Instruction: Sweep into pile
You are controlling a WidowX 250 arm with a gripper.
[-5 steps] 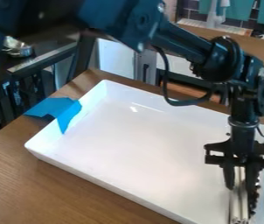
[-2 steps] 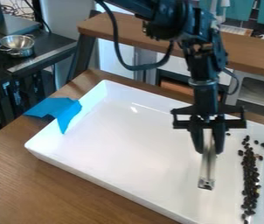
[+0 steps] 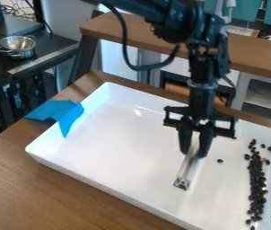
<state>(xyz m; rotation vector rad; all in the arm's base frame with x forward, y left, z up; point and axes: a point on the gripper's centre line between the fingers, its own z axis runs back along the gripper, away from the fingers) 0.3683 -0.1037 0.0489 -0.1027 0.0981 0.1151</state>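
Observation:
My gripper (image 3: 194, 150) hangs over the right half of the white tray (image 3: 132, 143), its two fingers closed around a clear, metallic-looking sweeping tool (image 3: 187, 172). The tool slants down to the left, with its lower end close to the tray floor; whether it touches cannot be told. Dark bean-like pieces (image 3: 256, 179) lie in a long narrow band along the tray's right side, to the right of the gripper. One loose piece (image 3: 220, 161) lies between the gripper and that band, and a few others are scattered around the band's top end.
Blue tape (image 3: 57, 112) is stuck over the tray's left wall and onto the wooden table (image 3: 72, 193). A metal bowl (image 3: 18, 46) stands on a dark counter at the back left. Another wooden surface (image 3: 251, 51) runs behind the tray.
The gripper has moved left with the tool, away from the right side, uncovering the band of dark pieces. Most recently the tool has turned to slant left, and a loose piece has come into sight.

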